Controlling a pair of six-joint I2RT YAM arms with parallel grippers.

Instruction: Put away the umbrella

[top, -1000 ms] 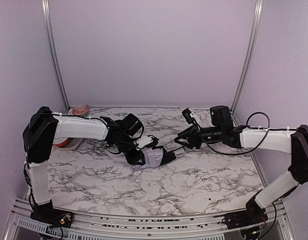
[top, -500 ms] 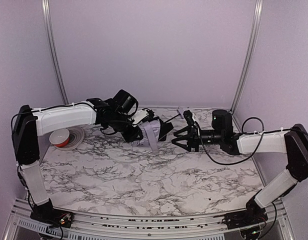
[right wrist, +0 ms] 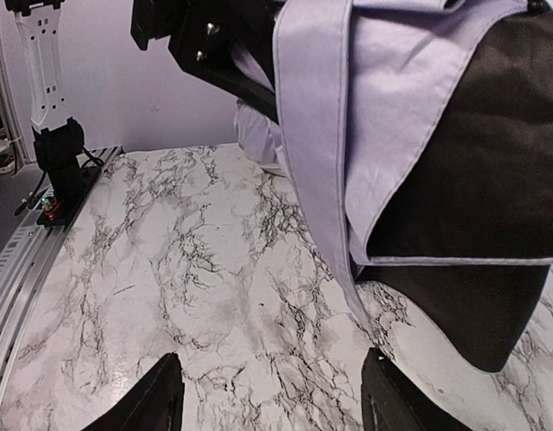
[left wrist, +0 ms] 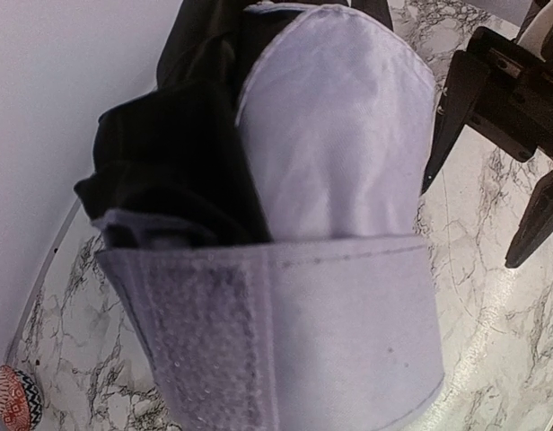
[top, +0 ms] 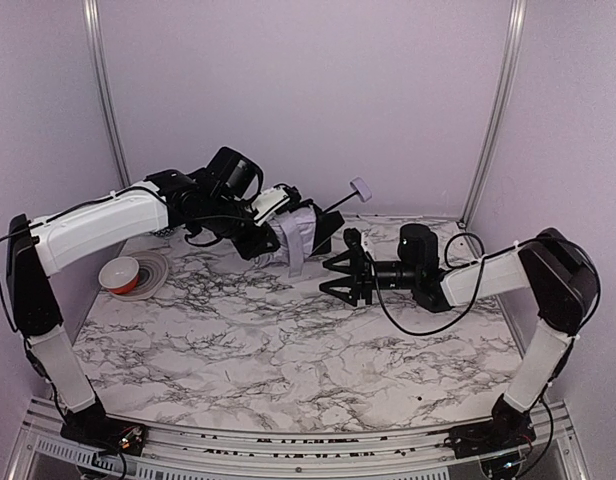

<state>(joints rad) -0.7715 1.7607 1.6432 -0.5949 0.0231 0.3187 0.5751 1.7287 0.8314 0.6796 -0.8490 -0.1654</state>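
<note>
My left gripper (top: 271, 233) is shut on the umbrella (top: 300, 232) and holds it in the air near the back wall. The bundle is pale lavender fabric with black lining, and its thin shaft slants up right to the small lavender handle (top: 360, 189). In the left wrist view the umbrella (left wrist: 339, 180) and its velcro strap (left wrist: 285, 332) fill the frame and hide my fingers. My right gripper (top: 331, 276) is open and empty, just below and right of the bundle. In the right wrist view its gap (right wrist: 269, 373) frames bare marble, with the umbrella (right wrist: 411, 117) hanging above.
A red bowl (top: 120, 272) sits on a plate at the table's left side. A patterned dish (left wrist: 7, 395) lies near the back left wall. The marble tabletop (top: 288, 350) is bounded by lavender walls and a metal rail (top: 288, 440) at the near edge.
My left arm has lifted the umbrella off the table and carried it up toward the back. My right gripper has moved left, open, toward the bundle.
</note>
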